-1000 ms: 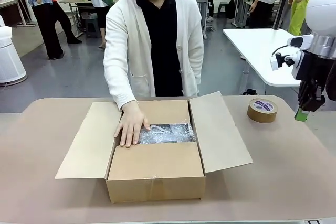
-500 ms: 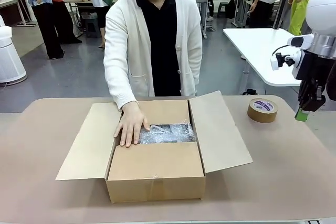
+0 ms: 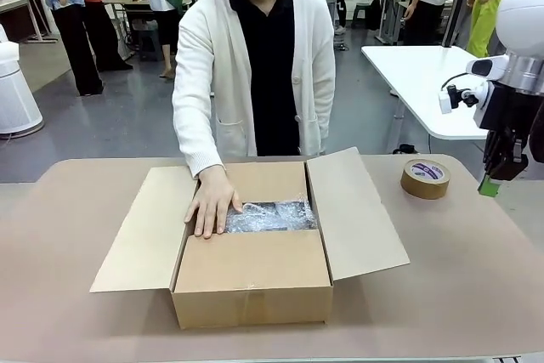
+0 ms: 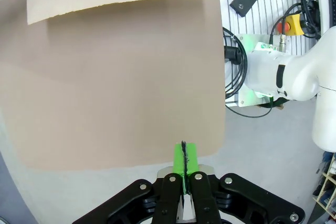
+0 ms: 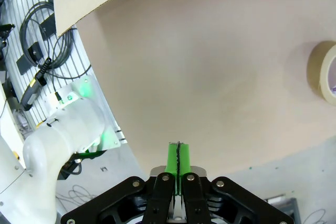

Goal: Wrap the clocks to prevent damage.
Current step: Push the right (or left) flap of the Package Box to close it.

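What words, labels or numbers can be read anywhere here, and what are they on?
On the tape roll: blue print on the label inside its ring, too small and blurred to read.
On the cardboard box: no print on the flaps and sides that show.
On the red stop button: no lettering can be made out.

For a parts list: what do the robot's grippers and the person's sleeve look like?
The left gripper and right gripper are black with bright green pads, on white arms. A black cable loops by the right wrist. The sleeve is white.
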Robot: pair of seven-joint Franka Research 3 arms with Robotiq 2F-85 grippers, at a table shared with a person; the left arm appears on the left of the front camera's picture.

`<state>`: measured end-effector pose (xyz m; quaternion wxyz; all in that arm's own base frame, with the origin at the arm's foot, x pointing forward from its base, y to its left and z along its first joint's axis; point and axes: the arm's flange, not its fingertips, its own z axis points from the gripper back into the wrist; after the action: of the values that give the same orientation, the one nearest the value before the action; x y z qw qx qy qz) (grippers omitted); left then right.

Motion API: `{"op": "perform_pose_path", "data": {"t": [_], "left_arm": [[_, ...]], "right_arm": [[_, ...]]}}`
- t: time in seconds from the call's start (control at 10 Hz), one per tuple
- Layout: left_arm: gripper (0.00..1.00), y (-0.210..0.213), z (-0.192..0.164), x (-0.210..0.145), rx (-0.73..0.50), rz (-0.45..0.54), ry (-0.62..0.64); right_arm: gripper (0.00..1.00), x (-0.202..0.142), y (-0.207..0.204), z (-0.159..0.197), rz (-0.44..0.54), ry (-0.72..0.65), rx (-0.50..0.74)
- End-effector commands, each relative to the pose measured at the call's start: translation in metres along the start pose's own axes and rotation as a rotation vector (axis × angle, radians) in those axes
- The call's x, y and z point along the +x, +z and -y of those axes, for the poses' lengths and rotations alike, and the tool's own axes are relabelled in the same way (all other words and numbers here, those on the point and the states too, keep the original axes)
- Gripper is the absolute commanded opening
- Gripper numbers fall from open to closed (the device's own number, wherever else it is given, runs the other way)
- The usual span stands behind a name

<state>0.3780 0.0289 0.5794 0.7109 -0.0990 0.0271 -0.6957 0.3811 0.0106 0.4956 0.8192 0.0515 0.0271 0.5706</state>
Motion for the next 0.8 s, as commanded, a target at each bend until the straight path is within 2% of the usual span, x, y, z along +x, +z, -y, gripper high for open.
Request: {"op": "perform_pose_path", "data": {"t": [0.0,0.7], "left_arm": [[0.0,0.0033,-0.0004,-0.0024,-0.009,0.004,-0.017],[0.0,0.0033,-0.0004,-0.0024,-0.009,0.004,-0.017]], "right_arm": [[0.01,-0.001,-0.0003,-0.0002,0.001,0.0,0.007],[0.01,0.0,0.0,0.0,0.0,0.0,0.0]]}}
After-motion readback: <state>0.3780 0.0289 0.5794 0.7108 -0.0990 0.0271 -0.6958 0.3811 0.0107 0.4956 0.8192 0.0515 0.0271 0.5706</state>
